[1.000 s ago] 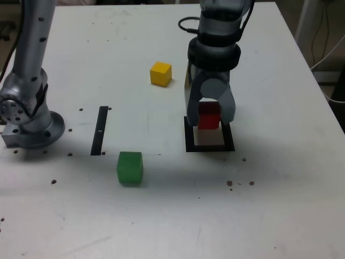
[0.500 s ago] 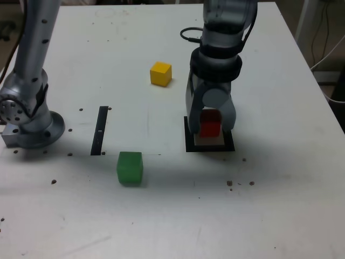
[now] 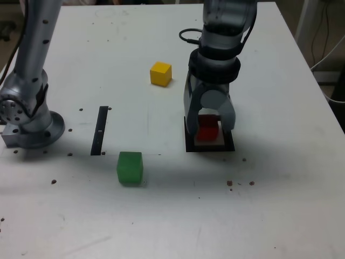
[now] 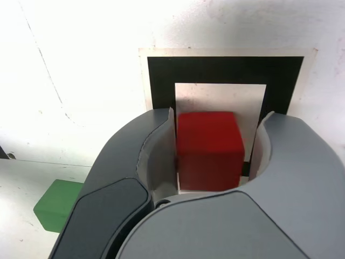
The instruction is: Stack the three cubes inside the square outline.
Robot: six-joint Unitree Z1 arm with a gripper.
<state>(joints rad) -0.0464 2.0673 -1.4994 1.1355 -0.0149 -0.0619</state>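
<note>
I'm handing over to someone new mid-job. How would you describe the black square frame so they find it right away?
Start at the white table and follow the arm down to its hand. The black square frame lies flat directly beneath, with a white centre and the red block over it between the hand's fingers. Unlike the narrow black strip further to the exterior view's left, it is a closed square.

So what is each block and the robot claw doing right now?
red cube: between the claw's fingers, over the white centre of the square; cannot tell if it has touched down.
gripper: opening around the red cube, low over the square.
square outline: flat on the table, no other cube in it.
yellow cube: alone on the table, untouched.
green cube: alone on the table, untouched.
</note>
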